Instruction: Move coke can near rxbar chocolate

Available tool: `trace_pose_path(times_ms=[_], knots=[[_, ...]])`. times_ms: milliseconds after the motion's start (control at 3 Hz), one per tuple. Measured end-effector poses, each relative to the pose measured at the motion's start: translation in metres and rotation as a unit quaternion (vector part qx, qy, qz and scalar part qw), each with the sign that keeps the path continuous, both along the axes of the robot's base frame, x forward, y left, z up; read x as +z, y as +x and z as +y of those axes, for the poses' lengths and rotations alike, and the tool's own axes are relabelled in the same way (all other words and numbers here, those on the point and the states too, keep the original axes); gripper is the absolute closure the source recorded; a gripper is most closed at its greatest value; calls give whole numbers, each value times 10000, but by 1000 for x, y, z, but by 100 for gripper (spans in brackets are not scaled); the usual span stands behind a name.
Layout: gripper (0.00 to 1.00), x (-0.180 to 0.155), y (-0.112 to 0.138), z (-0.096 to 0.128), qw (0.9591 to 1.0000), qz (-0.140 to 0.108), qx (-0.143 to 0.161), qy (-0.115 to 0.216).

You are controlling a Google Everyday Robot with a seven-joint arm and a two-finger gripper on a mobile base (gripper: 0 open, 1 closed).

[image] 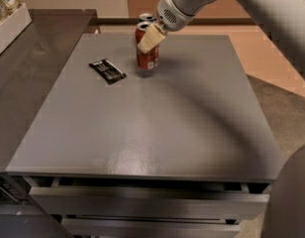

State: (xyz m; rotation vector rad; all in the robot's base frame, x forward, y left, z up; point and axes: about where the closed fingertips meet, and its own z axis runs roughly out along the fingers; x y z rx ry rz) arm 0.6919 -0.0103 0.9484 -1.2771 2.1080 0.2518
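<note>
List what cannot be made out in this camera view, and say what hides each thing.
1. The coke can: its upper front is covered by the gripper, which is up against it.
2. The blue can: mostly hidden behind the coke can and the gripper.
3. The rxbar chocolate: the wrapper print is too small to read.
4. The snack box: cut off by the left edge.

Upright red coke can [148,61] in the hand [149,37], near flat black rxbar chocolate [107,71]
</note>
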Motion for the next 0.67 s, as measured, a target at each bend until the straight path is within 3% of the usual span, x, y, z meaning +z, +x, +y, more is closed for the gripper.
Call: trace_pose_path(times_ms=[333, 667], knots=[[100, -4, 5, 4, 10000, 19, 36, -16], [82, -20, 20, 20, 9996, 123, 228, -110]])
